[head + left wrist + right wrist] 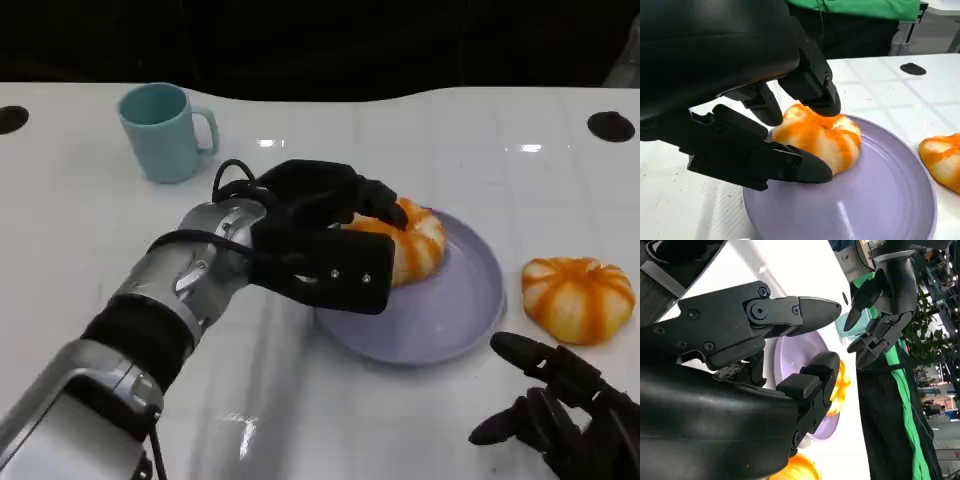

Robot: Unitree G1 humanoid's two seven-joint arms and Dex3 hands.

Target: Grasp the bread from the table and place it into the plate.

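An orange-and-white striped bread (418, 243) lies at the left side of the lilac plate (462, 312) in the head view. My left hand (318, 238) reaches over the plate's left rim and has its fingers around the bread. In the left wrist view, fingers (812, 85) reach over the top of the bread (824, 136) and the thumb sits against its lower side, with the bread touching the plate (880, 202). A second striped bread (578, 297) lies on the table right of the plate. My right hand (568, 412) hovers at the near right with fingers apart, holding nothing.
A teal mug (165, 132) stands at the back left. Black round marks (610, 125) sit in the white tabletop near its far corners. The second bread (943, 161) lies close to the plate's right rim. Green and black cloth hangs beyond the table.
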